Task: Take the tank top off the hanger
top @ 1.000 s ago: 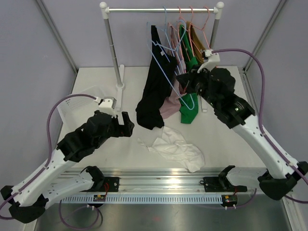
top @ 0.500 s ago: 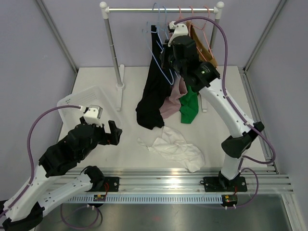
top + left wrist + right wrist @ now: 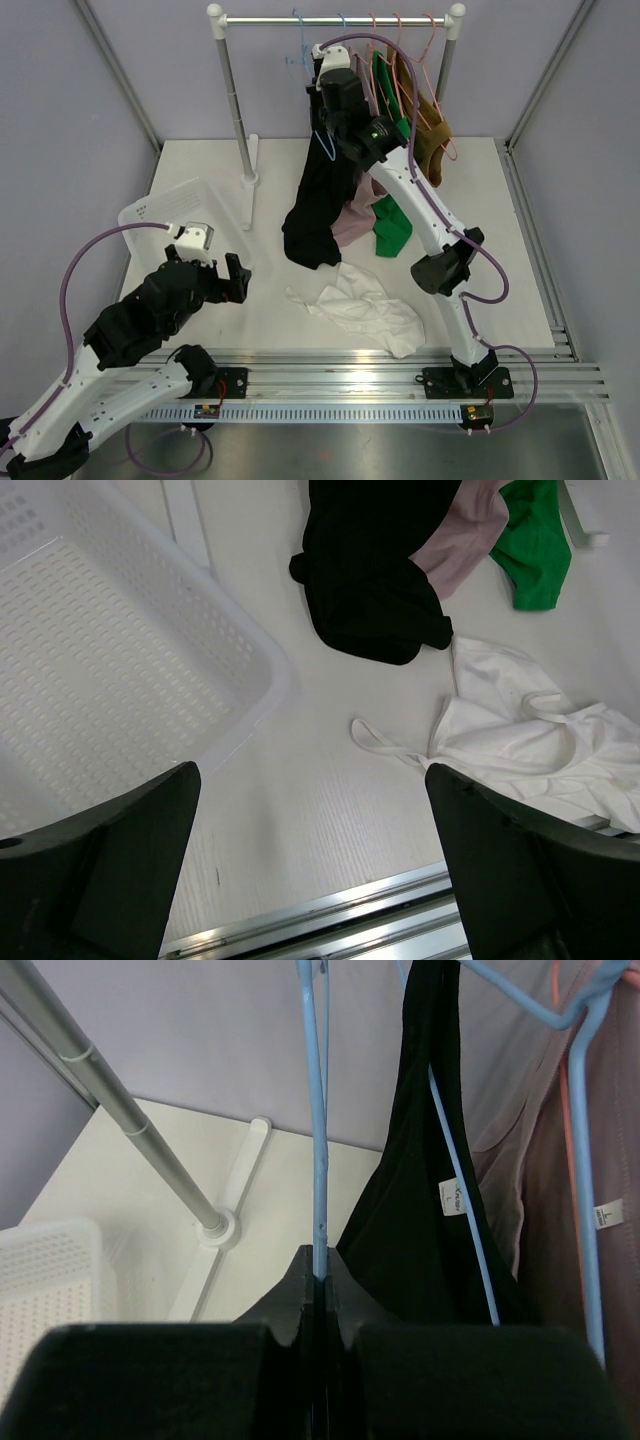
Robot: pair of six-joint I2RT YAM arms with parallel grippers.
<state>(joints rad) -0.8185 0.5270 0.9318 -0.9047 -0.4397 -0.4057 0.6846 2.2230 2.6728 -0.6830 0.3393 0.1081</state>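
My right gripper (image 3: 326, 118) is raised by the rail and shut on a thin blue hanger (image 3: 318, 1160), whose wire runs straight up from my fingertips (image 3: 318, 1272). No cloth shows on that wire. The hanger's upper part shows near the rail in the top view (image 3: 298, 45). A white tank top (image 3: 365, 310) lies crumpled on the table, off any hanger, and also shows in the left wrist view (image 3: 520, 750). A black tank top (image 3: 420, 1210) hangs on another blue hanger beside it. My left gripper (image 3: 236, 278) is open and empty, well above the table left of the white top.
A metal clothes rail (image 3: 330, 20) on a post (image 3: 238, 110) carries black (image 3: 315, 210), pink (image 3: 352, 215), green (image 3: 392, 225) and brown (image 3: 432, 125) garments on several hangers. A white perforated basket (image 3: 170, 205) sits at the left, also in the left wrist view (image 3: 90, 660).
My right arm has swung to the left, carrying the blue hanger along the rail. My left arm drew back toward the near left, then stayed still.
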